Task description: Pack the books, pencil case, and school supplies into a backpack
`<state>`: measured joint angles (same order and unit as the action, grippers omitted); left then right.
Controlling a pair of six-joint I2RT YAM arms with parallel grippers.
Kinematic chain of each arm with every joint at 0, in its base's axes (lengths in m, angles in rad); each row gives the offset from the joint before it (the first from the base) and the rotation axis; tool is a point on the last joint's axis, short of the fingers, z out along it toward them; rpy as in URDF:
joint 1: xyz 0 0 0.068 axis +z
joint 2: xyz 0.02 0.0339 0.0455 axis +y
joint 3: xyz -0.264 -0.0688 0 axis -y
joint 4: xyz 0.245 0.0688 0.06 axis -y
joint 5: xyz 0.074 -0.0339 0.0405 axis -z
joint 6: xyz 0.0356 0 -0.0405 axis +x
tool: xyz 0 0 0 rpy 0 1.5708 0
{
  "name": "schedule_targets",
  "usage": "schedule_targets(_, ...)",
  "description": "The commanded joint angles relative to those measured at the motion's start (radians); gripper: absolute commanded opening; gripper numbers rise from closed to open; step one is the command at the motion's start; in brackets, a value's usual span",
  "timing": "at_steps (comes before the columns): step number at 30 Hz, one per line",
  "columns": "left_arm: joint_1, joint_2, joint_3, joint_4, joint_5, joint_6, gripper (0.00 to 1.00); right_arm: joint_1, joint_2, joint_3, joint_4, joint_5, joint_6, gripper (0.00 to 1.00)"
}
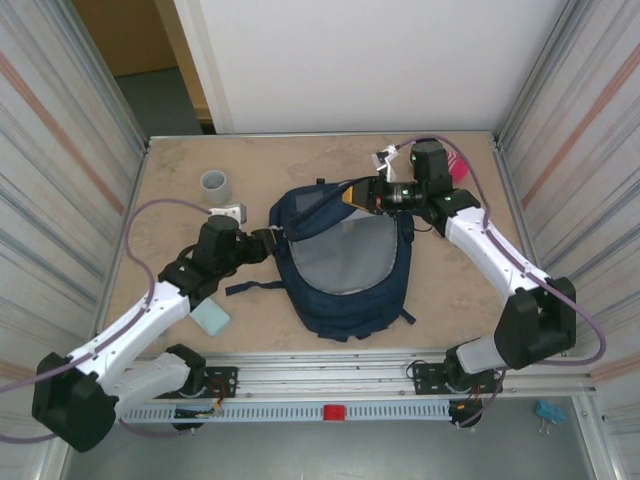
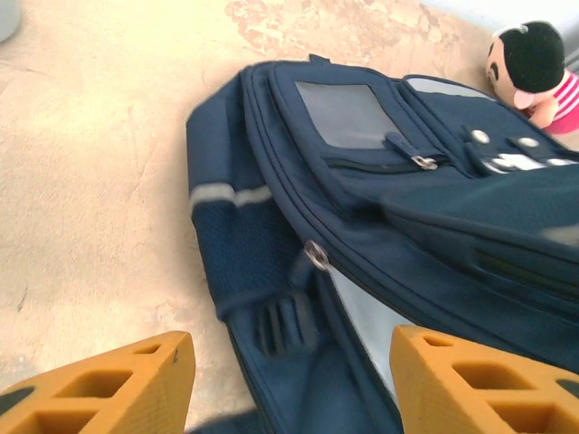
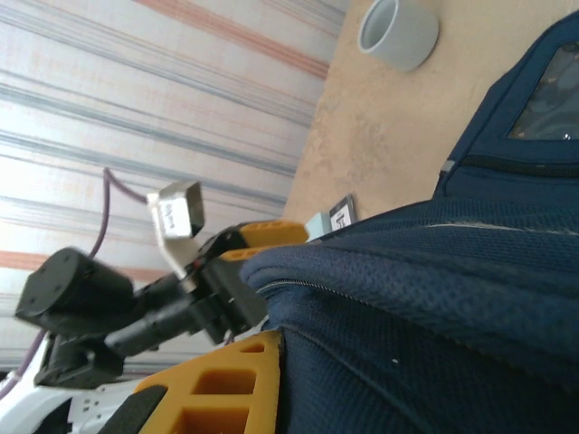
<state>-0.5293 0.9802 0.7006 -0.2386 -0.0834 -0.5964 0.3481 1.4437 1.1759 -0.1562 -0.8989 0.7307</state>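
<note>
**A:** Logging containers first. Backpack (image 1: 345,290) lies flat mid-table (image 1: 170,170), main compartment unzipped, its front panel with the grey patch lifted at the far end.

**B:** Contents?

**A:** Grey lining shows across the opening. What sits deeper I cannot tell from above.

**B:** Who holds the panel up?

**A:** Right gripper (image 1: 362,195), clenched on the navy fabric at the far rim. In its wrist view the mesh cloth presses right against its orange finger.

**B:** And the other arm?

**A:** Left gripper (image 1: 272,237) is at the bag's left edge, jaws spread wide, grasping nothing. In its wrist view the two orange fingers straddle the side seam and buckle strap without touching them.

**B:** Pencil case?

**A:** Pencil case (image 1: 211,317) lies outside the bag. It is flat on the table, near-left of the backpack and just beside the left forearm.

**B:** Second container?

**A:** Grey cup (image 1: 216,185) stands upright, mouth up, at far left, well apart from the backpack.

**B:** Anything else out there?

**A:** Plush toy (image 2: 534,72), black hair and pink stripes, is at the far right beyond the bag, on the table.
</note>
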Motion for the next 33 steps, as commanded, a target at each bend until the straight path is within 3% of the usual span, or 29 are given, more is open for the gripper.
schedule_targets(1, 0.004, -0.049, -0.023, -0.074, -0.040, -0.070, 0.58, 0.011, 0.034, -0.037, 0.162, 0.090, 0.052, 0.04)
schedule_targets(5, 0.004, -0.060, -0.036, -0.082, -0.044, -0.083, 0.58, 0.014, 0.061, -0.105, 0.200, 0.138, 0.147, 0.13)
schedule_targets(8, 0.005, -0.049, -0.030, -0.098, -0.040, -0.079, 0.59, 0.029, 0.042, -0.156, 0.174, 0.169, 0.181, 0.28)
schedule_targets(12, 0.005, -0.037, -0.030, -0.108, -0.041, -0.084, 0.59, 0.065, -0.012, -0.188, -0.006, 0.262, 0.131, 0.49)
schedule_targets(16, 0.006, -0.026, -0.027, -0.119, -0.029, -0.110, 0.59, 0.079, -0.087, -0.228, -0.167, 0.344, 0.100, 0.57)
schedule_targets(22, 0.005, 0.017, 0.043, -0.183, -0.021, -0.112, 0.60, 0.080, -0.194, -0.183, -0.442, 0.417, -0.007, 0.60)
schedule_targets(28, 0.006, 0.067, 0.110, -0.250, 0.007, -0.137, 0.60, 0.084, -0.256, -0.024, -0.702, 0.492, -0.155, 0.59)
schedule_targets(31, 0.005, 0.063, 0.107, -0.269, 0.014, -0.165, 0.60, 0.108, -0.252, 0.042, -0.710, 0.471, -0.213, 0.57)
schedule_targets(33, 0.005, 0.045, 0.098, -0.274, 0.022, -0.179, 0.60, 0.128, -0.235, 0.042, -0.622, 0.411, -0.211, 0.57)
